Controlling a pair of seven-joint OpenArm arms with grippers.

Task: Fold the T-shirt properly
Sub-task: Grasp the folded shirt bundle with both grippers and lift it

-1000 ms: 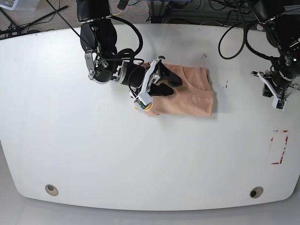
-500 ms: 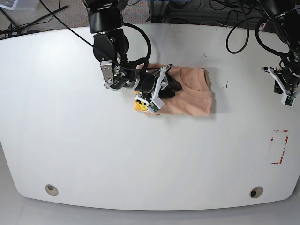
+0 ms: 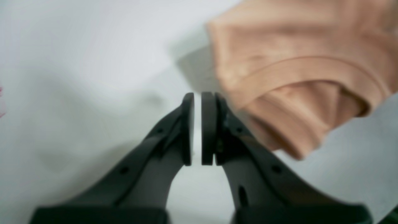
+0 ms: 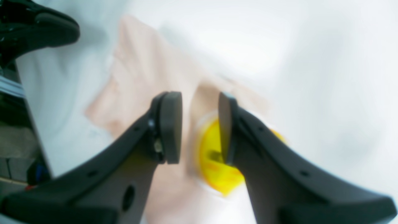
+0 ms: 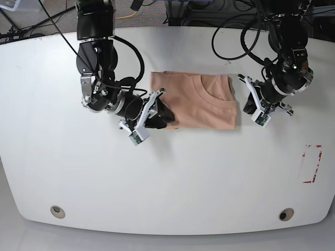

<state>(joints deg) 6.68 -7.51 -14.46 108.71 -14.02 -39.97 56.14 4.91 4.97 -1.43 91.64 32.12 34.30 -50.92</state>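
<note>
The peach T-shirt point(image 5: 196, 102) lies folded in a rectangle at the table's middle, collar up. My right gripper point(image 5: 161, 117) is at its lower left corner. In the right wrist view this gripper point(image 4: 199, 124) is open and empty, hovering over the shirt point(image 4: 146, 74) and its yellow print point(image 4: 214, 161). My left gripper point(image 5: 250, 105) is beside the shirt's right edge. In the left wrist view it point(image 3: 197, 130) is shut to a thin slit with nothing between the pads, just left of the shirt's ribbed collar point(image 3: 311, 77).
The white table point(image 5: 167, 178) has a red tape mark point(image 5: 312, 163) at the right and two round holes point(image 5: 57, 212) point(image 5: 286, 214) near the front edge. Cables point(image 5: 230, 13) lie behind the back edge.
My right gripper has drawn back off the shirt's top to its lower left corner. My left arm has swung in from the far right to the shirt's right edge. The shirt lies flatter.
</note>
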